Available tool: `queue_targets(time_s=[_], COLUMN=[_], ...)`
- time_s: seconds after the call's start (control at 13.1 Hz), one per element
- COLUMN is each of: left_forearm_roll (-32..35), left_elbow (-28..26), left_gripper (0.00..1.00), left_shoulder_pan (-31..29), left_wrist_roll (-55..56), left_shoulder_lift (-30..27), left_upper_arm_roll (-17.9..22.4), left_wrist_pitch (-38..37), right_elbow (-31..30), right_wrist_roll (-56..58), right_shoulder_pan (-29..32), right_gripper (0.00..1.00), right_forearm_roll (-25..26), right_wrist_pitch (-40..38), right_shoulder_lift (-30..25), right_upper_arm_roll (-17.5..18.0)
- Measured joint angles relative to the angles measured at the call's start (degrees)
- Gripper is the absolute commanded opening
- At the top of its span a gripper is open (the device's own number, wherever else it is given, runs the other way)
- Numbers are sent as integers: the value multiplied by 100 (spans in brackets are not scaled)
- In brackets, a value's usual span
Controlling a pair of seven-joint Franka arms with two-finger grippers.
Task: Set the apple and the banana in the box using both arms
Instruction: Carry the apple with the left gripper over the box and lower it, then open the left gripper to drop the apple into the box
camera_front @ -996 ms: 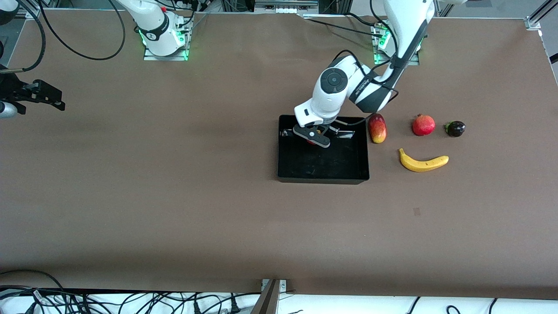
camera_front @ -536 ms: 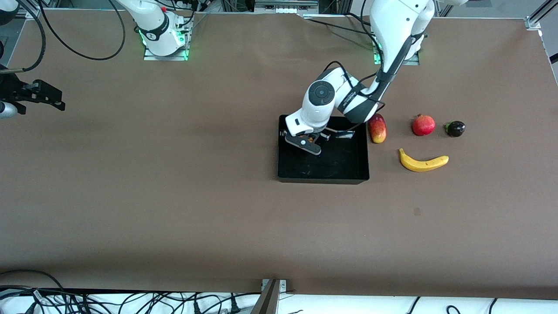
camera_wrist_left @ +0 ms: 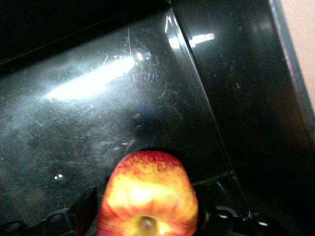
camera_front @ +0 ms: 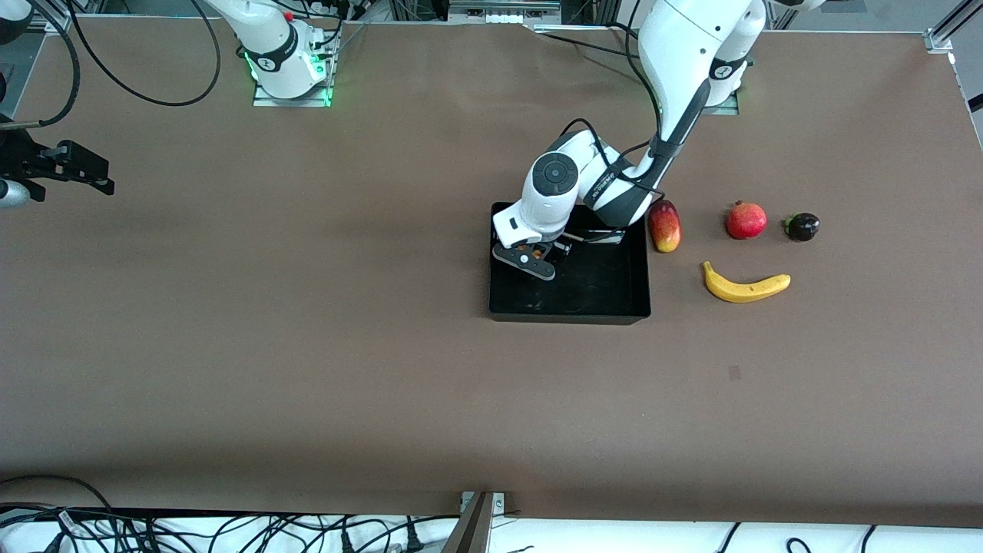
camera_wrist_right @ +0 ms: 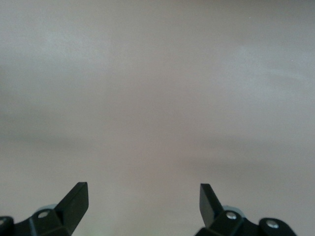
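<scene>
Banana point(camera_front: 745, 287): lies on the brown table point(camera_front: 307, 346), outside the box and toward the left arm's end, nearest the front camera of the fruits. Curved, smooth yellow skin with darker tips. Probably light, and soft enough to bruise; I judge a grip across the thick middle of the curve the safest, since the tapering ends would slip.

Box point(camera_front: 568, 315): shallow black plastic bin, rectangular, with glossy scratched inner walls that throw back the light. Rigid, with a slick floor on which a round fruit could roll.

Apple point(camera_wrist_left: 147, 196): low inside the box, near its corner on the right arm's side, farther from the front camera. Red mottled with pale yellow, waxy skin, dimpled top. Firm and light; best taken across its widest girth.

Left gripper point(camera_front: 530, 257): down in the box, straddling the apple. Whether it pinches the fruit or has let it go cannot be told.

Oval red-yellow fruit point(camera_front: 665, 226): just beside the box wall, on the left arm's side.

Round red fruit point(camera_front: 746, 220) and small dark fruit point(camera_front: 802, 226): in a row, farther toward the left arm's end.

Right gripper point(camera_wrist_right: 142, 196): spread wide with nothing between its jaws, over the table's edge at the right arm's end; this arm waits.
</scene>
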State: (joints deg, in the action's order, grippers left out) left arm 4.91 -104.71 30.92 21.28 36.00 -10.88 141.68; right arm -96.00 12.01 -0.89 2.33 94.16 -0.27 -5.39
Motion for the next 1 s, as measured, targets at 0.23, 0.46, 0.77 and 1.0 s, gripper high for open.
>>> queue_targets(time_s=[0.23,0.46,0.77,1.0], left_forearm_roll=[0,0,0,0], left_elbow=[112,162,41,-131], left_gripper=[100,100,100,100], left_shoulder_pan=[-32,-495,-1668,-2696], left_wrist_roll=[8,22,-856,-2844], left_shoulder_lift=[-205,-952,-1731,-1831], left_upper_arm_roll=[42,87,-45,-58], left_wrist_pitch=[-125,-1237,-2032,-2029], right_elbow=[0,0,0,0], right_wrist_roll=[0,0,0,0], right_shoulder_pan=[1,2,3,4], right_gripper=[100,100,100,100], right_forearm_roll=[0,0,0,0], right_wrist_pitch=[0,0,0,0], right_shoulder_lift=[1,3,3,4], right_upper_arm_roll=[-2,-4,-6,-7])
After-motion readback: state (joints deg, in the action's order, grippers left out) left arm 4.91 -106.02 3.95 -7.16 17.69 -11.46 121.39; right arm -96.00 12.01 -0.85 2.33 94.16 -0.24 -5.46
